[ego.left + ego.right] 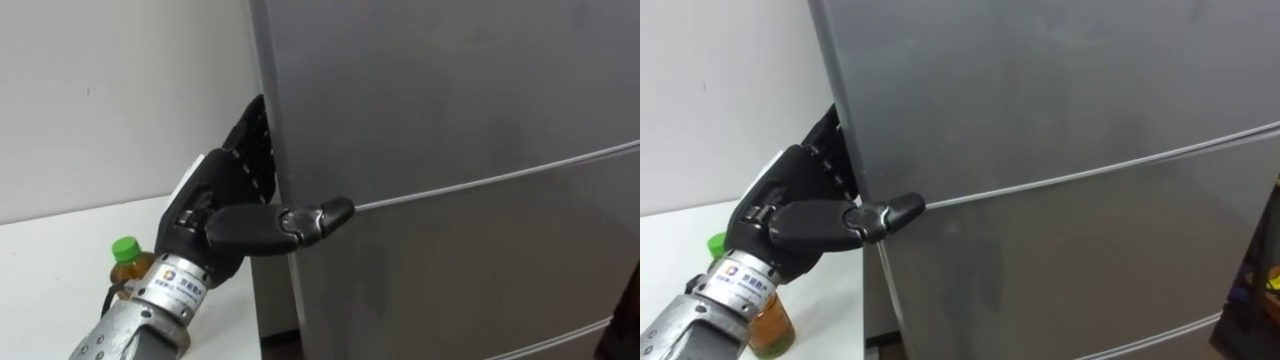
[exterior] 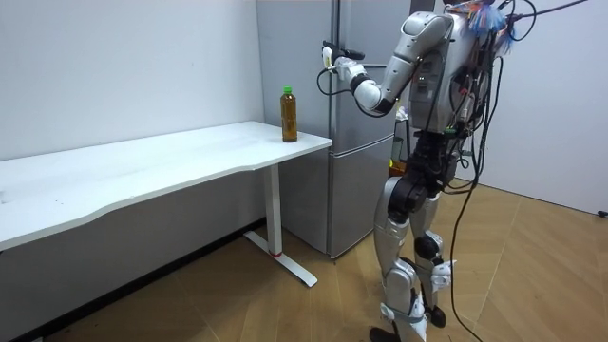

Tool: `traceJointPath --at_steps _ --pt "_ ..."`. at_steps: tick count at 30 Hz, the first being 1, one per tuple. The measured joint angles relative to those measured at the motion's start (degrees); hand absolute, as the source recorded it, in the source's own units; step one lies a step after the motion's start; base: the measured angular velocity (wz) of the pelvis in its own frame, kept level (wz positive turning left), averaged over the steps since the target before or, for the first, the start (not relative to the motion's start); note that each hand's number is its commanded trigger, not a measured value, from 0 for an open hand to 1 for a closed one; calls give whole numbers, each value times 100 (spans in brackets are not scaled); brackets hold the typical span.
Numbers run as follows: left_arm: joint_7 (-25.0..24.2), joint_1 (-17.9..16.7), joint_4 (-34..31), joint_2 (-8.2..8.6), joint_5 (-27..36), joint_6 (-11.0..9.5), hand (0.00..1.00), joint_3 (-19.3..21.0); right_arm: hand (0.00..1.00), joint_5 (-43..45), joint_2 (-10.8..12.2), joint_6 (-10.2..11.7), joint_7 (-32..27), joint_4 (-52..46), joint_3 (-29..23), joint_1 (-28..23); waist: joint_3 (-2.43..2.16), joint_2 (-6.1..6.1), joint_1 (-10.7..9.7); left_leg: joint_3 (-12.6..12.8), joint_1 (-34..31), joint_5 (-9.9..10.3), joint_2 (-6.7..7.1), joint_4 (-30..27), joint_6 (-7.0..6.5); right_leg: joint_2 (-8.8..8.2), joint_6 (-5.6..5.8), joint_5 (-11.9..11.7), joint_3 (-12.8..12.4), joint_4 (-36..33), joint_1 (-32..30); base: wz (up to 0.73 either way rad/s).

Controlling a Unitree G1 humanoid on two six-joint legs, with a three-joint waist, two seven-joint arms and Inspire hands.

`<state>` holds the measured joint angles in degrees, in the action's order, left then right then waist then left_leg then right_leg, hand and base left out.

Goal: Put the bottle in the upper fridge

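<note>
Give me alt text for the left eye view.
The robot's left hand is at the left edge of a grey fridge, near the seam between its doors. A green-capped bottle stands on the white table behind it.

Grey fridge [image 1: 450,100], white table [image 1: 40,270], green-capped amber bottle [image 1: 126,252].

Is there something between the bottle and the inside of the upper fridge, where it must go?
Yes: the upper fridge door is shut. The bottle stands on the white table beside it, and the left hand is at that door's left edge.
</note>
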<state>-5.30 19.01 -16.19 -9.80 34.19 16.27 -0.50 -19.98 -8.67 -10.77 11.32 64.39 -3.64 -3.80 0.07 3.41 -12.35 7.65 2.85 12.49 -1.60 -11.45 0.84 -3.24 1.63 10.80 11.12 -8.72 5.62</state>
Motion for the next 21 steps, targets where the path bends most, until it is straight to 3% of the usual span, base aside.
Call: traceJointPath --at_steps 8,14,21 --pt "-28 -1 -470 -31 -455 246 0 -48 0 -10 -63 -50 82 -3 10 -3 -33 74 39 -48 -50 -8 9 -16 -11 -10 -1 -1 68 9 -19 4" --pt "-29 0 -658 -30 -458 250 0 -51 0 -53 -88 7 83 42 11 -3 -25 145 36 -141 -92 -16 25 -18 -22 -25 0 -2 164 12 -19 8" --pt "-34 -6 -696 -4 -495 249 0 -84 0 -64 -96 25 83 37 16 -30 -18 146 66 -152 -78 -18 28 -7 -24 -25 0 -2 162 13 -8 0"
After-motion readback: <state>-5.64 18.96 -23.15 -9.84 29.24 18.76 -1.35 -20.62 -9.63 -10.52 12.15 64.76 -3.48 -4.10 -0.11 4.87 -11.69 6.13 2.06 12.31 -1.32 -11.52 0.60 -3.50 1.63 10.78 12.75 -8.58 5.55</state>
